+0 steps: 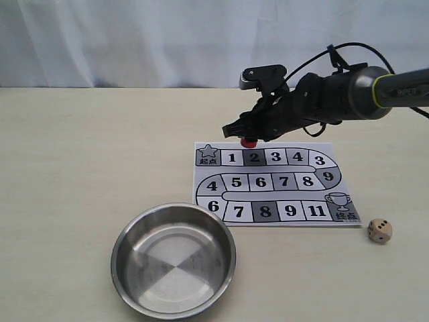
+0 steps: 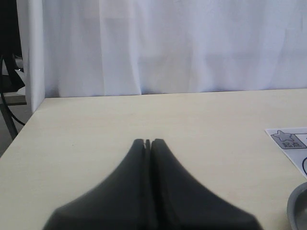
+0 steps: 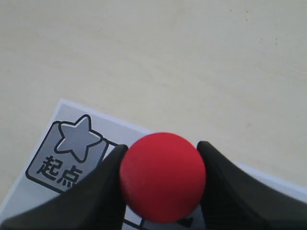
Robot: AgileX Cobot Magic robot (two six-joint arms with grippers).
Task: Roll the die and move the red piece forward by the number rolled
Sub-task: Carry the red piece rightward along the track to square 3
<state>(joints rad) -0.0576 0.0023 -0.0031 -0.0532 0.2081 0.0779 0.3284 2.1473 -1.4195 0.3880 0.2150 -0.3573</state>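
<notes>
Your right gripper (image 1: 249, 136) is clamped on the small red cylinder piece (image 3: 163, 177). Its two black fingers (image 3: 103, 182) press the piece from both sides. The piece hangs over the far edge of the white paper game board (image 1: 275, 184), close to the grey star square (image 3: 76, 139). You cannot tell if it touches the paper.

Your left gripper (image 2: 147, 143) has its fingers together with nothing between them, above the bare pale wooden table (image 2: 96, 120).

Nearest in the exterior view is the round steel bowl (image 1: 173, 260), with its rim at the board's near left corner. The tan wooden die with black pips (image 1: 380, 231) lies on the table just beside the near right corner, by the trophy square (image 1: 340, 204). Behind all hangs a white curtain (image 1: 134, 40).
</notes>
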